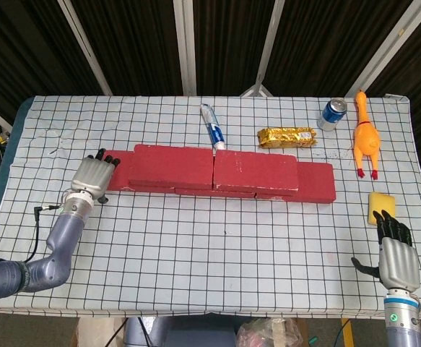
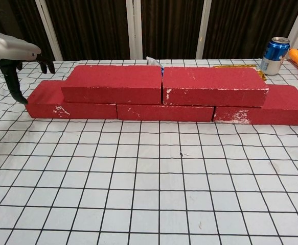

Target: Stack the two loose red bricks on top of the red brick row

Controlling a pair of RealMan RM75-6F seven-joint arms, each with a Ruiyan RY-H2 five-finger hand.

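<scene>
Two red bricks lie side by side on top of the red brick row (image 1: 315, 182) (image 2: 271, 111): the left upper brick (image 1: 172, 166) (image 2: 115, 83) and the right upper brick (image 1: 255, 171) (image 2: 213, 85). My left hand (image 1: 92, 178) (image 2: 13, 57) hovers at the row's left end, fingers apart, holding nothing; in the chest view one dark fingertip reaches down beside the end of the bottom brick. My right hand (image 1: 396, 259) is at the table's near right corner, fingers spread and empty, far from the bricks.
Behind the bricks lie a toothpaste tube (image 1: 211, 127), a gold foil packet (image 1: 287, 136) and a blue can (image 1: 333, 113) (image 2: 273, 55). An orange rubber chicken (image 1: 365, 137) and a yellow sponge (image 1: 380, 207) are at the right. The checked tablecloth (image 1: 217, 253) covers the table.
</scene>
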